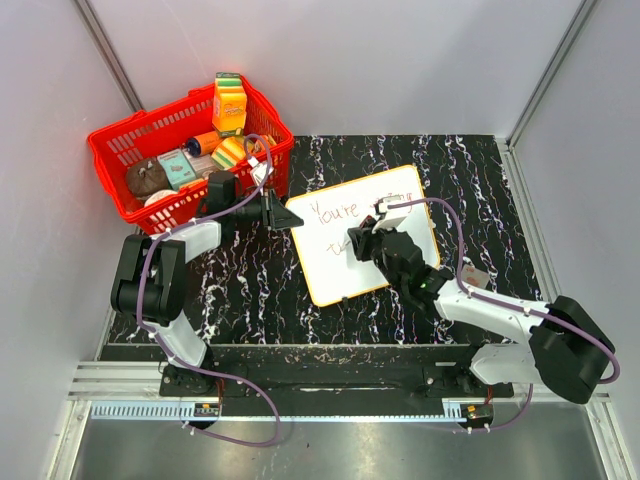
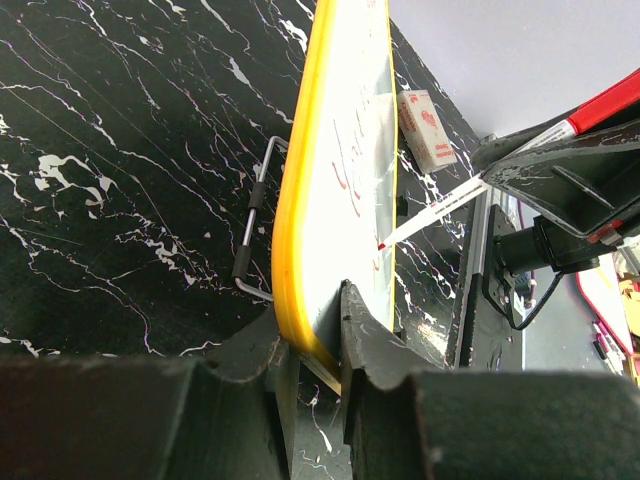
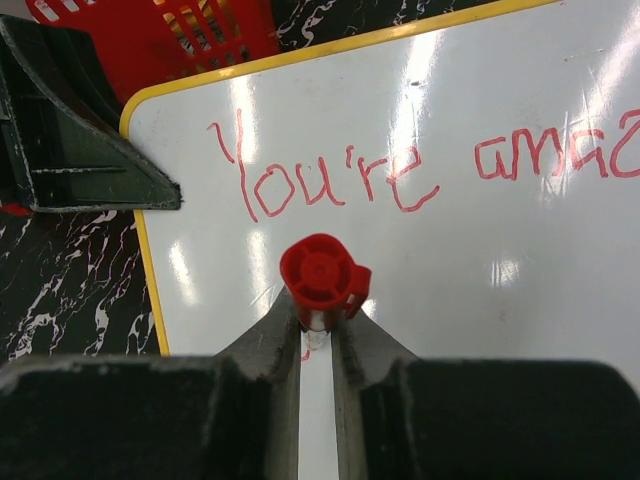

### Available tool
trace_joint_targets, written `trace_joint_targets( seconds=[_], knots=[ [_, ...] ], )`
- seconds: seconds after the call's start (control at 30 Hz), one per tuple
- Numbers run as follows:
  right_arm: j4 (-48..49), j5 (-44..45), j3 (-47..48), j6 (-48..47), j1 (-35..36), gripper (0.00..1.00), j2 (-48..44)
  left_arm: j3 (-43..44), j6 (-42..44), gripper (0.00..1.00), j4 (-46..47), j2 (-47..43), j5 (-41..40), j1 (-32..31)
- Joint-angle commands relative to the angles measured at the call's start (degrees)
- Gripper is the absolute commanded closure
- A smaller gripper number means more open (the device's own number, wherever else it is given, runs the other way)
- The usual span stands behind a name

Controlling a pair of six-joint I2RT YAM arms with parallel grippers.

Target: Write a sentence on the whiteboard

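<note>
We find both arms alike in build: the left arm [image 1: 150,280] and the right arm [image 1: 492,310] join bulky black joint housings with smooth white link shells. A purple cable [image 1: 460,245] trails along each. The fingers [image 2: 375,350] are matte black wedges (edges scuffed grey).

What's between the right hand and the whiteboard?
A red marker, gripped by the right hand, pointing at the whiteboard; the right wrist view shows it.
</note>
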Motion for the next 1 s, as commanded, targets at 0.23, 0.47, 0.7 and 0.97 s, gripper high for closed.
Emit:
trace_joint_targets(
  seconds=[0.23,0.47,0.7,0.97],
  knots=[
    [0.61,4.54,4.79,-1.91,-0.51,1.00,2.08,-1.88,12.38,1.00,-3.91,2.35,-3.98,-3.51],
    [0.52,5.78,5.41,-2.44,-0.94,1.00,1.82,-1.88,12.38,1.00,-3.91,2.35,-3.98,-3.51],
    [-0.79,4.20,4.79,-1.83,-1.91,1.00,1.47,-1.97,12.38,1.00,-3.91,2.35,-3.99,-3.51],
    [-1.94,2.96,1.81,-0.42,-1.91,1.00,-0.90,-1.88,12.38,1.00,-4.00,2.35,-4.07,-3.51]
  ],
)
